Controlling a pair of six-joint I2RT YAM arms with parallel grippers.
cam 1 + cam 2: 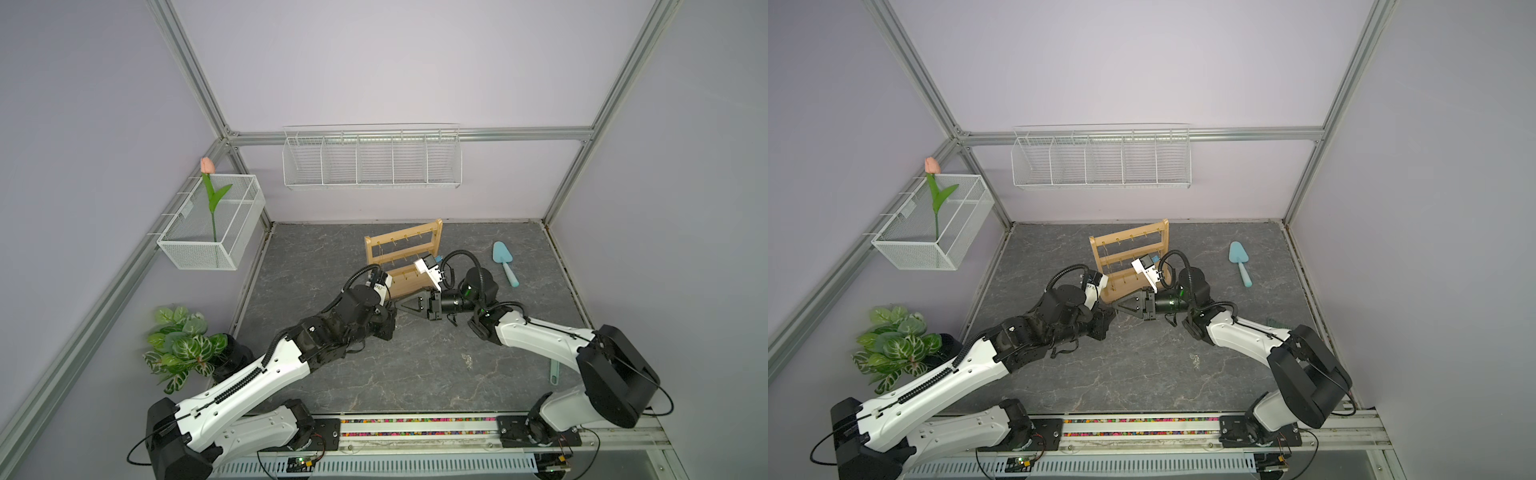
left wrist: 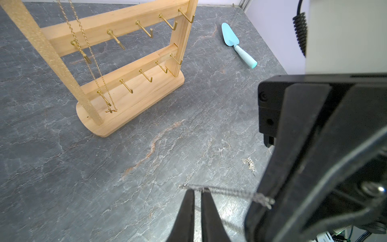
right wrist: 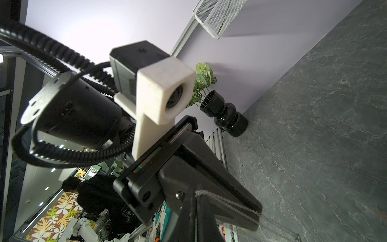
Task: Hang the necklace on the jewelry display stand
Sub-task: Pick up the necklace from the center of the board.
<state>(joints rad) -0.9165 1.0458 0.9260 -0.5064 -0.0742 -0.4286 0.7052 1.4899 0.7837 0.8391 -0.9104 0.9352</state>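
A thin silver necklace (image 2: pixel 226 191) is stretched taut between my two grippers, well above the table in front of the jewelry display stand (image 2: pixel 129 100). My left gripper (image 2: pixel 197 189) is shut on one end of the chain. My right gripper (image 3: pixel 197 193) is shut on the necklace (image 3: pixel 226 202) a short way along it. Both top views show the two grippers tip to tip, right gripper (image 1: pixel 397 305) against left gripper (image 1: pixel 1108 316), at the stand's (image 1: pixel 403 253) front left corner. A gold chain (image 2: pixel 92 54) hangs on the stand's left hooks.
A turquoise trowel (image 1: pixel 505 262) lies right of the stand. A small silver heap (image 1: pixel 467 360) lies on the table nearer the front. A potted plant (image 1: pixel 183 345) stands at the left edge. A white wire basket (image 1: pixel 370 160) and a mesh basket (image 1: pixel 212 224) hang on the walls.
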